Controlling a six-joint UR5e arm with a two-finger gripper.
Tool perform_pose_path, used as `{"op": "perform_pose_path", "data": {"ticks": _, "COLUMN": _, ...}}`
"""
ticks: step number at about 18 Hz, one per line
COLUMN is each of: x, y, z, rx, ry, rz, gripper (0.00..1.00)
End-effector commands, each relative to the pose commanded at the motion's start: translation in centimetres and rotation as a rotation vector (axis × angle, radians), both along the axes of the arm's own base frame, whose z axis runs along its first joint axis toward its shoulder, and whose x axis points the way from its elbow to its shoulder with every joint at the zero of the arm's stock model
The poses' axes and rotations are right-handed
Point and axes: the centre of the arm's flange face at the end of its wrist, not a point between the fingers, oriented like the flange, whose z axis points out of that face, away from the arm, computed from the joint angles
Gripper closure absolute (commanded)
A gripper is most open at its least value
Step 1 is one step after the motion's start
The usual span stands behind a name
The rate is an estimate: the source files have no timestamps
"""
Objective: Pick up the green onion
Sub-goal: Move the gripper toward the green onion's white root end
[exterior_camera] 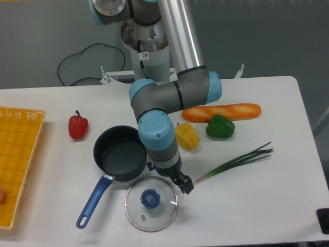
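Green onion (231, 163): lies flat on counter (267, 206), bulb end left, leaf tips far right. Hand (186, 186): at bulb end, just right of glass lid (151, 203); finger spacing can't tell.

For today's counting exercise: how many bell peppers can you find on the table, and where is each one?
3. The red pepper lies left of the pan. The yellow pepper sits beside the robot arm, partly hidden by it. The green pepper rests against the baguette. The arm could hide others.
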Motion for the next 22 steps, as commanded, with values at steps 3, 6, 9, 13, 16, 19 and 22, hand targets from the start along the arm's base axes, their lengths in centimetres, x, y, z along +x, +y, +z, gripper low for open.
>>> {"op": "perform_pose_path", "data": {"ticks": 3, "x": -0.6, "y": -0.3, "z": -0.6, "rx": -0.006, "ry": -0.004, "rz": 0.011, "gripper": 0.00}}
{"op": "perform_pose_path", "data": {"ticks": 6, "x": -1.7, "y": -1.1, "z": -0.7, "rx": -0.004, "ry": -0.004, "rz": 0.029, "gripper": 0.00}}
{"op": "perform_pose_path", "data": {"ticks": 9, "x": -1.8, "y": -1.2, "z": -1.4, "rx": -0.013, "ry": -0.011, "rz": 0.032, "gripper": 0.00}}
{"op": "perform_pose_path", "data": {"ticks": 13, "x": -2.5, "y": -1.8, "z": -1.7, "rx": -0.045, "ry": 0.010, "rz": 0.049, "gripper": 0.00}}
{"op": "perform_pose_path", "data": {"ticks": 16, "x": -2.8, "y": -2.1, "z": -1.7, "rx": -0.053, "ry": 0.012, "rz": 0.050, "gripper": 0.00}}
{"op": "perform_pose_path", "data": {"ticks": 19, "x": -3.6, "y": -2.5, "z": -2.3, "rx": -0.058, "ry": 0.005, "rz": 0.057, "gripper": 0.00}}
{"op": "perform_pose_path", "data": {"ticks": 22, "x": -4.0, "y": -2.3, "z": -3.9, "rx": -0.080, "ry": -0.011, "rz": 0.008, "gripper": 0.00}}
